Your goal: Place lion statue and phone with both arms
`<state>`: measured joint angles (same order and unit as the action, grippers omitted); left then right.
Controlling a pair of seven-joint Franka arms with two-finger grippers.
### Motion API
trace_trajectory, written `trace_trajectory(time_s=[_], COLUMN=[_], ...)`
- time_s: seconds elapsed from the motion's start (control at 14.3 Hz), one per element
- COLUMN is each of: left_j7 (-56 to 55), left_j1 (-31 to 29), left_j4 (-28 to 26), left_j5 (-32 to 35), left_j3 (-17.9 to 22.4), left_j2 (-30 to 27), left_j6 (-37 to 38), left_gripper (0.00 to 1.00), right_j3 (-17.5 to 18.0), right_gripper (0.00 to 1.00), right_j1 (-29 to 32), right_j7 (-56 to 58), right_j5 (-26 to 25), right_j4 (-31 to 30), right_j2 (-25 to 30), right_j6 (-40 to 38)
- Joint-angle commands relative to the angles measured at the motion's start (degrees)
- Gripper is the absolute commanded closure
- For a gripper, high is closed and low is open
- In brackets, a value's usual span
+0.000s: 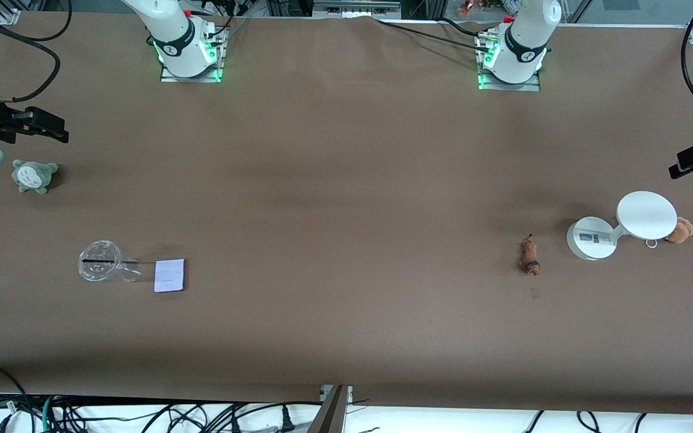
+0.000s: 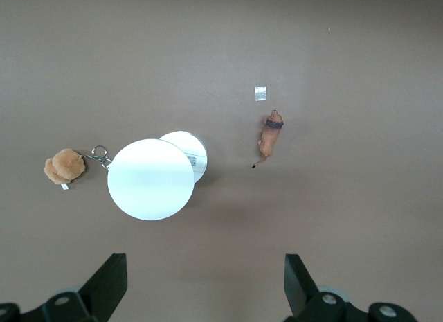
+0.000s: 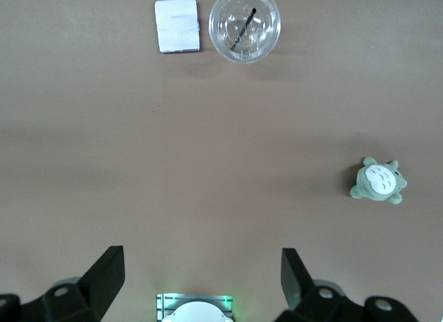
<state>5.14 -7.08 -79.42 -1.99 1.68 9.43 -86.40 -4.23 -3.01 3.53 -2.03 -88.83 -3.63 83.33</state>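
The lion statue (image 1: 529, 257) lies on the brown table toward the left arm's end, and shows in the left wrist view (image 2: 270, 136). The phone (image 1: 169, 275), pale lavender-white, lies flat toward the right arm's end beside a clear cup, and shows in the right wrist view (image 3: 177, 25). My left gripper (image 2: 205, 287) is open and empty, high over the table near the white stand. My right gripper (image 3: 202, 280) is open and empty, high over the table near its own base (image 3: 194, 311). Both hands show in the front view.
A clear cup (image 1: 101, 261) with a dark stick stands beside the phone. A grey-green plush (image 1: 33, 175) lies farther from the front camera. A white round-based stand (image 1: 646, 214) and a brown plush with keyring (image 1: 679, 230) are beside the lion. A small tape piece (image 1: 535, 293) lies nearer.
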Motion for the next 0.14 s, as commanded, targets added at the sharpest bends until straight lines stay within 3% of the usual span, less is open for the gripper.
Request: trace_trajectory(time_s=[0.0,0.07], left_j7=[-0.39,-0.39], left_j1=[0.22,0.22], left_j4=[-0.13,-0.13], left_j5=[0.41,0.49], left_j3=[0.16,0.16], left_j2=[-0.64,-0.64], left_j6=[0.62,0.62], left_gripper=[0.0,0.0], right_j3=[0.28,0.28], right_gripper=[0.0,0.0], right_j1=[0.11,0.11], right_j7=[-0.02,0.07], right_j5=[0.45,0.54], right_j4=[2.87,2.78], right_j2=[-1.73,-1.73], right_j6=[-0.71,-0.71])
